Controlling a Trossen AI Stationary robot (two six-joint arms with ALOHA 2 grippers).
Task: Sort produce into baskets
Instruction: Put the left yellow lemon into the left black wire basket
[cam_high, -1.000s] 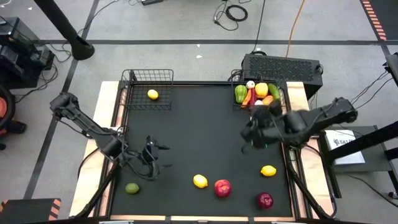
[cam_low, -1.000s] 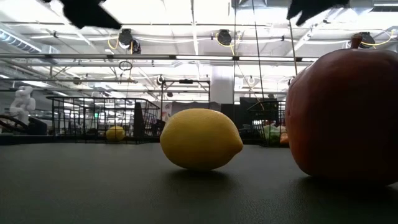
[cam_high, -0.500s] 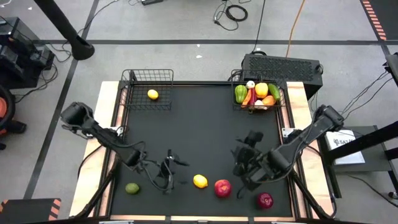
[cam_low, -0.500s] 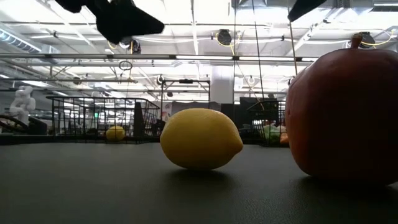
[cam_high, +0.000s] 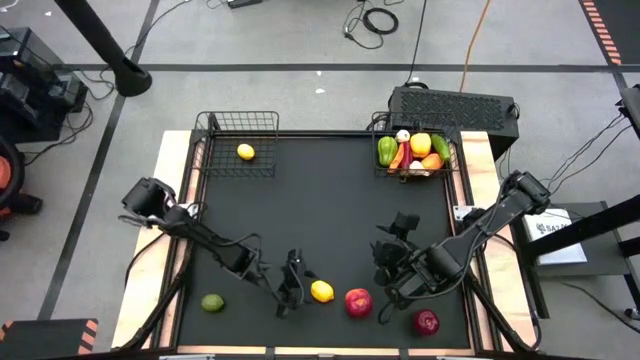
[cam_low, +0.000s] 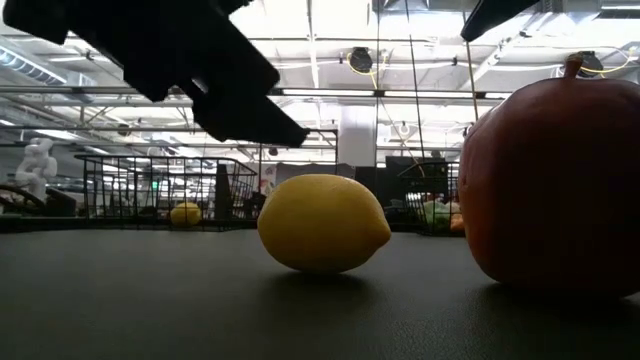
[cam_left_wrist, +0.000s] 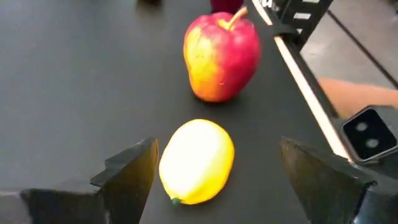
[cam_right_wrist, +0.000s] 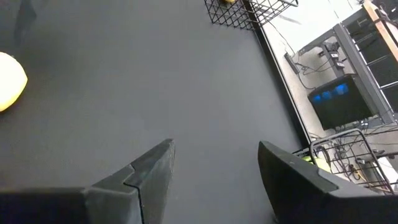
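Two baskets (cam_high: 240, 140); two visible lemons (cam_high: 321, 291); two apples (cam_high: 357, 302); one lime (cam_high: 212, 302).

It looked like a robotics lab or workshop hall: a high ceiling (cam_low: 330, 60) with strip lights and pipes, a grey taped floor (cam_high: 300, 40) strewn with cables (cam_high: 378, 18), and a black perforated box (cam_high: 455, 106) behind the work table (cam_high: 172, 160).

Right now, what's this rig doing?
Sorting toy produce into two wire baskets. The left end effector is open just above a lemon at the table's near edge, beside a red apple. The right end effector hangs open over bare mat. The left basket holds one lemon, the right basket several vegetables.
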